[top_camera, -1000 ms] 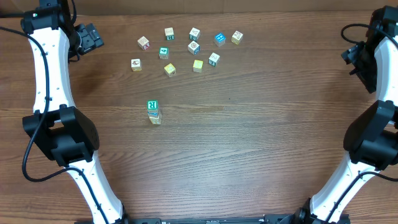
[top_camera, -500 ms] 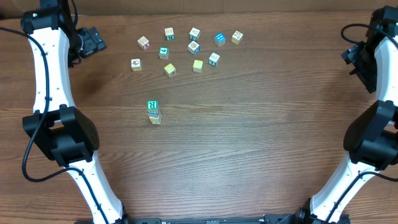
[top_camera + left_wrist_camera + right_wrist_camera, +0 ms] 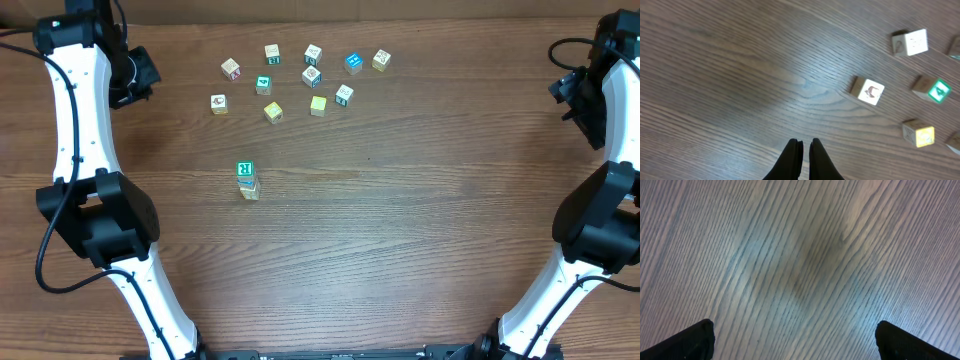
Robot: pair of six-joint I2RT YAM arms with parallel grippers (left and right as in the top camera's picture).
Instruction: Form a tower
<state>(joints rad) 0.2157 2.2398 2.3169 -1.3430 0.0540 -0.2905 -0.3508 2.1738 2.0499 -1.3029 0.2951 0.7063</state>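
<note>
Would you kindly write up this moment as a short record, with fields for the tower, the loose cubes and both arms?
tower: standing, teal letter face on top, cream cube below, apart from the other cubes
loose cubes: eleven, scattered singly beyond the tower
left gripper: jaws shut, holding nothing, above bare wood beside the loose cubes
right gripper: jaws open, empty, over bare table
task state: tower short, loose cubes not yet added

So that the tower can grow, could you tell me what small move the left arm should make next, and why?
Probably open the left hand: its fingers are shut on nothing, and the nearest loose cube lies ahead to its right, untouched. The tower is only a few cubes high.
</note>
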